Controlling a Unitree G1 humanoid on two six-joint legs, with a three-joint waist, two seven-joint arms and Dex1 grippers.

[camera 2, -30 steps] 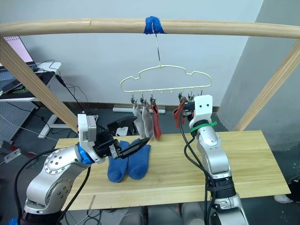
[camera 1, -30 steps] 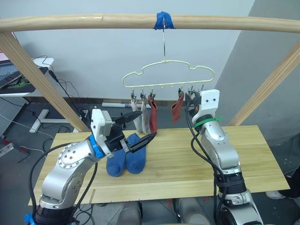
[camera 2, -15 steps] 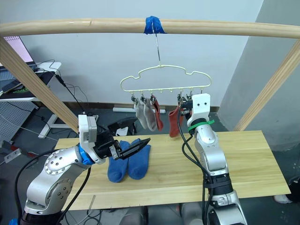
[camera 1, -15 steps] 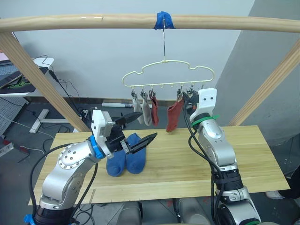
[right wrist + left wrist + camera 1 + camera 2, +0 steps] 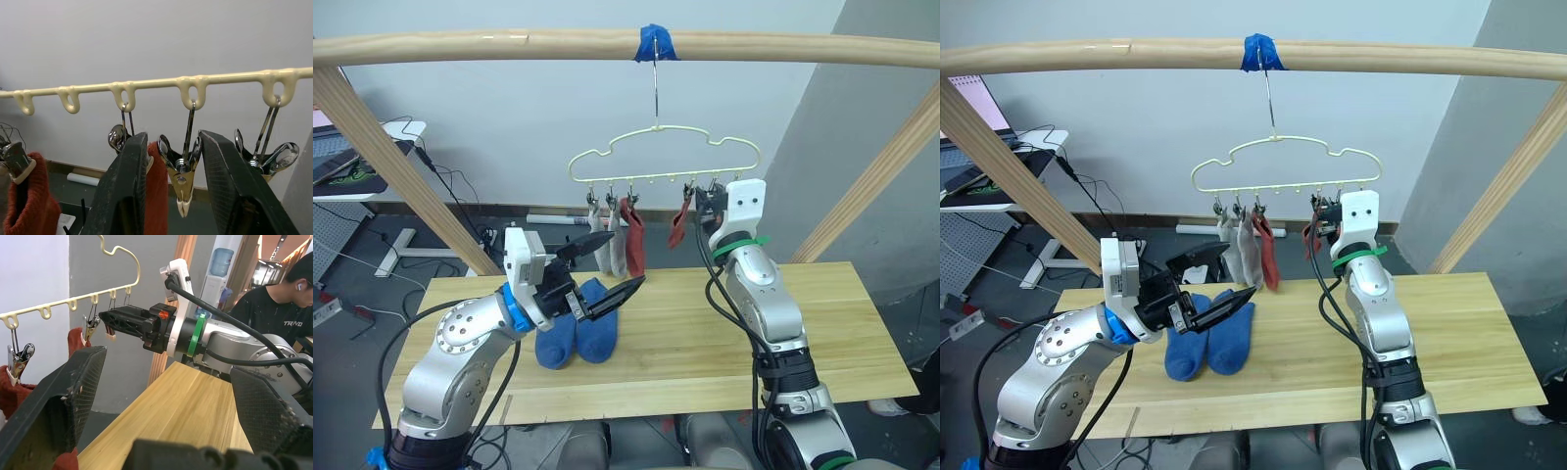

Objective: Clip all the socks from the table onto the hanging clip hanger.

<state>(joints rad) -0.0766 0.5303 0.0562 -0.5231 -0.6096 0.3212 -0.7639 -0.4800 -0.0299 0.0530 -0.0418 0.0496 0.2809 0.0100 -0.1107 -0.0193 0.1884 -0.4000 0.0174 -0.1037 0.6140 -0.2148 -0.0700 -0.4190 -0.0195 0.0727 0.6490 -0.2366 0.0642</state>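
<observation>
The pale yellow-green clip hanger (image 5: 658, 155) hangs by its hook from a taped wooden pole. Two light grey socks (image 5: 610, 251) and a rust-red sock (image 5: 634, 245) hang from its left clips. A second rust-red sock (image 5: 677, 225) hangs further right, beside my right gripper (image 5: 701, 206). That gripper (image 5: 173, 139) is raised to the clip row and open, with a metal clip (image 5: 179, 176) between its fingers. Two blue socks (image 5: 578, 333) lie side by side on the table (image 5: 705, 343). My left gripper (image 5: 605, 266) hovers open well above them, holding nothing.
A wooden pole frame (image 5: 509, 44) crosses overhead, with slanted legs at both sides of the table. A person in a black shirt (image 5: 288, 298) sits beyond the table's right end. Desks and cables lie on the floor behind.
The right gripper shifted a little sideways at the clip row. The rust-red sock beside it swung out and now hangs higher and shorter. The left arm stayed put.
</observation>
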